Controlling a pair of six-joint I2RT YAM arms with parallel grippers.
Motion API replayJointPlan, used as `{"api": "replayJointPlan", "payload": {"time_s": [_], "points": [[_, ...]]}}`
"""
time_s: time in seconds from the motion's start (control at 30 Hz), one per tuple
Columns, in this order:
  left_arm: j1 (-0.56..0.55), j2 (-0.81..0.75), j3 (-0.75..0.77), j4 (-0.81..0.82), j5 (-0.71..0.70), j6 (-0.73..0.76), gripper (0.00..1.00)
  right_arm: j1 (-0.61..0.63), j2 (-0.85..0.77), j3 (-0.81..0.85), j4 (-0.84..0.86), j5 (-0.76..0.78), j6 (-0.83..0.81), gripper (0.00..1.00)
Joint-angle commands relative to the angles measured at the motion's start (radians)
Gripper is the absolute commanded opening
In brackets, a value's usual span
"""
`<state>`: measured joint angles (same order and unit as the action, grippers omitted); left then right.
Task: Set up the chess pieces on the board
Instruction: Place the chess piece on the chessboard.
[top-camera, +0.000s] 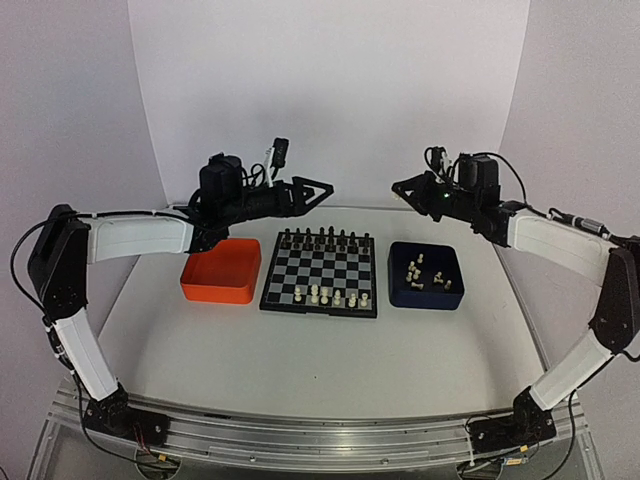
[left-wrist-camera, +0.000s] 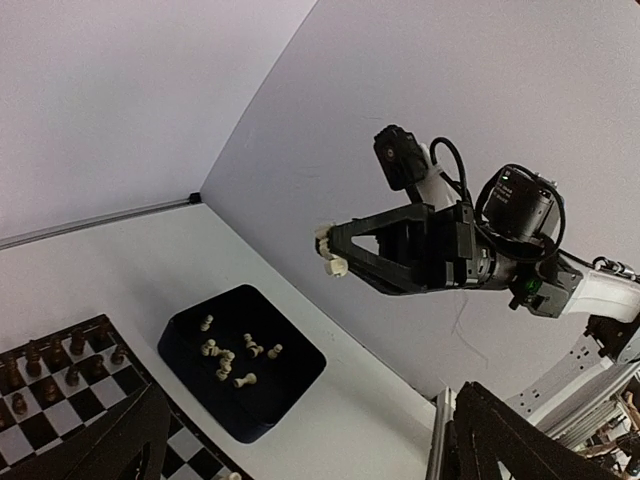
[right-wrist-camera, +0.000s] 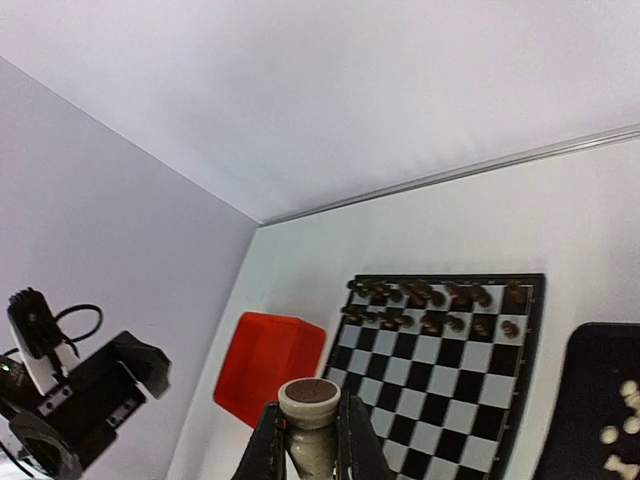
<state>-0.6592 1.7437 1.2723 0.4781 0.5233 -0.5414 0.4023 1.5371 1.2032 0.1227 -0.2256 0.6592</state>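
The board (top-camera: 319, 272) lies at the table's middle, with black pieces along its far rows and several cream chess pieces (top-camera: 326, 295) on its near rows. More cream pieces (top-camera: 421, 273) lie loose in the dark blue tray (top-camera: 452, 293). My right gripper (right-wrist-camera: 308, 418) hangs high, behind the gap between board and blue tray, shut on one cream piece (right-wrist-camera: 309, 400) whose brown-felted base points at the camera. The left wrist view shows that piece (left-wrist-camera: 332, 262) at the right gripper's tip. My left gripper (top-camera: 320, 190) hovers open and empty behind the board's left part.
An orange tray (top-camera: 222, 270) sits left of the board. White walls close in behind and on both sides. The two arms reach toward each other above the board's far edge, their tips a short way apart.
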Motion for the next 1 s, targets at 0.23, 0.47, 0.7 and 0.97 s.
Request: {"api": "replayJointPlan", "payload": {"time_s": [0.23,0.47,0.7,0.97], "points": [[-0.104,0.156,0.085,0.345,0.020,-0.289,0.89,0.164,0.060,-0.025,0.403,0.088,0.434,0.00],[-0.112,0.211,0.062,0.494,-0.025,-0.413,0.76,0.184,0.078,-0.046,0.429,0.099,0.463,0.00],[-0.112,0.269,0.124,0.473,-0.028,-0.433,0.62,0.187,0.084,-0.061,0.436,0.100,0.467,0.00],[-0.112,0.334,0.173,0.510,-0.024,-0.472,0.46,0.198,0.123,-0.057,0.472,0.083,0.516,0.00]]}}
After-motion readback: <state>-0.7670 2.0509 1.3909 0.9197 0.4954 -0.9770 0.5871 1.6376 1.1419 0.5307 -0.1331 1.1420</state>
